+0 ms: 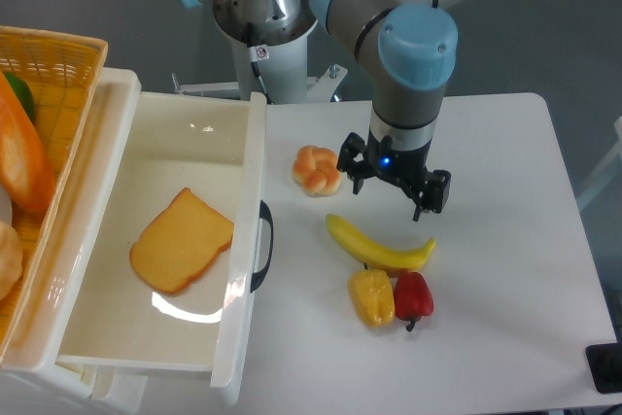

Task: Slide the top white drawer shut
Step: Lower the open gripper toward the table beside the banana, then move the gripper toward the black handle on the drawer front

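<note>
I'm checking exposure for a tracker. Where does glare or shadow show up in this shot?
Fixed camera: bright glare streaks on the top white drawer floor near the toast slice; soft shadows under the banana and the gripper; focus sharp throughout.

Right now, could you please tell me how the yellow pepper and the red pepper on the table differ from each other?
The yellow pepper looks a little bigger and blockier than the red pepper. The yellow pepper lies on the camera's left, the red pepper on the right, nearer the table's far side edge. The red pepper shows a dark stem pointing toward the front edge; a short dark stem on the yellow pepper points toward the banana. Both lie side by side just below the banana, apparently touching.
</note>
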{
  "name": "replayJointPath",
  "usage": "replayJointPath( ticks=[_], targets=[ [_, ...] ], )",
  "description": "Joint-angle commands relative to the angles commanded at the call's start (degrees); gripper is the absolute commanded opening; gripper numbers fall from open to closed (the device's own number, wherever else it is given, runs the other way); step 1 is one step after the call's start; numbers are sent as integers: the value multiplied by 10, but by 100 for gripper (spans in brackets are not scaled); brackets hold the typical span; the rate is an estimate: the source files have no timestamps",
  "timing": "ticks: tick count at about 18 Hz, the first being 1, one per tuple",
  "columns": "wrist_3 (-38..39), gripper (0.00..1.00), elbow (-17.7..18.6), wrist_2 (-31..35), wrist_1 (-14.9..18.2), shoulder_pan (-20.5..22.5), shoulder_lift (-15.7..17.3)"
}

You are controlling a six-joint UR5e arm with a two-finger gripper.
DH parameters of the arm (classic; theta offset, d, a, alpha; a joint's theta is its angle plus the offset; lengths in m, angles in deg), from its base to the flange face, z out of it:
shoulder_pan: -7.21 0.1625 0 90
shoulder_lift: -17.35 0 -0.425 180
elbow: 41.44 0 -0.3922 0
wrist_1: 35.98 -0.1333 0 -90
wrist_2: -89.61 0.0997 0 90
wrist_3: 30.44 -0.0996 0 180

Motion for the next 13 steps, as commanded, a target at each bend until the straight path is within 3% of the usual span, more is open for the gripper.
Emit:
replayJointPath(
  ticks=[6,13],
  targets=[
    [53,100,3,4,-26,-8,-24],
    [181,100,-6,3,-47,-50,-57]
  ],
)
